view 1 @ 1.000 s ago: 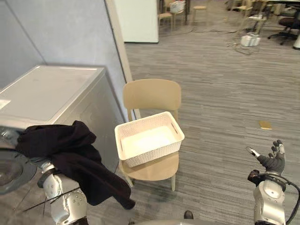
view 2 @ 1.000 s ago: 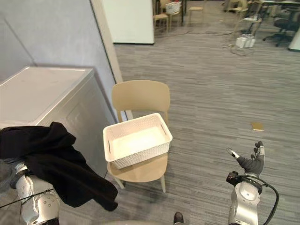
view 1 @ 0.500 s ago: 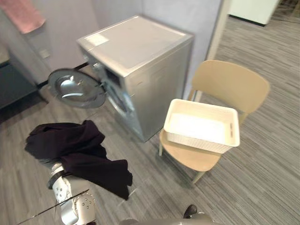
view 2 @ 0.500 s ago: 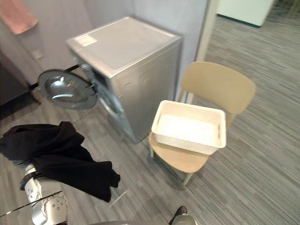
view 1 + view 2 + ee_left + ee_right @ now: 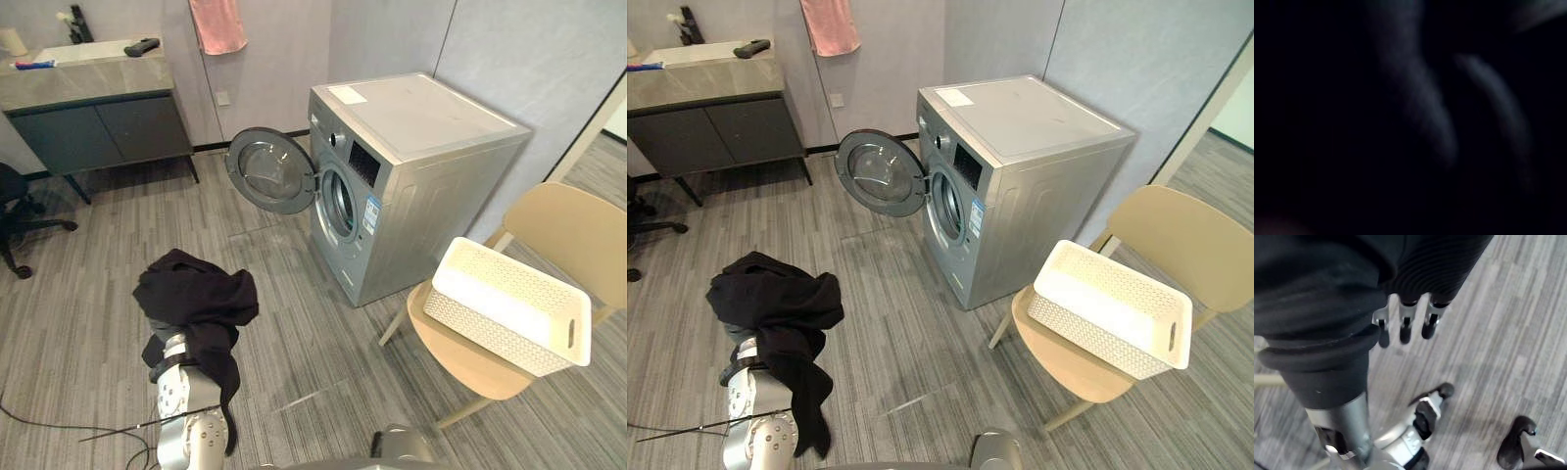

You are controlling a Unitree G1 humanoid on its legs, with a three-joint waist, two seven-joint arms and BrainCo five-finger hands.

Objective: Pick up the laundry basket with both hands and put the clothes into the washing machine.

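Note:
A black garment (image 5: 196, 299) hangs over the end of my left arm (image 5: 186, 411) at the lower left and hides the hand; the left wrist view is dark with this cloth (image 5: 1410, 117). The silver washing machine (image 5: 421, 166) stands ahead with its round door (image 5: 269, 171) swung open to the left, about a metre beyond the garment. The white laundry basket (image 5: 509, 304) sits empty on a tan chair (image 5: 578, 230) to the right of the machine. My right hand (image 5: 1405, 325) hangs over bare floor with straight fingers, holding nothing.
A dark cabinet with a grey top (image 5: 93, 108) stands against the back wall at the left. A pink towel (image 5: 217, 24) hangs on the wall beside it. An office chair's base (image 5: 20, 220) shows at the left edge. Grey plank floor (image 5: 284, 284) lies before the machine.
The camera has swung left: the washing machine's open door and the cabinet have come into view and the chair has slid to the right edge. The garment still hangs on my left arm.

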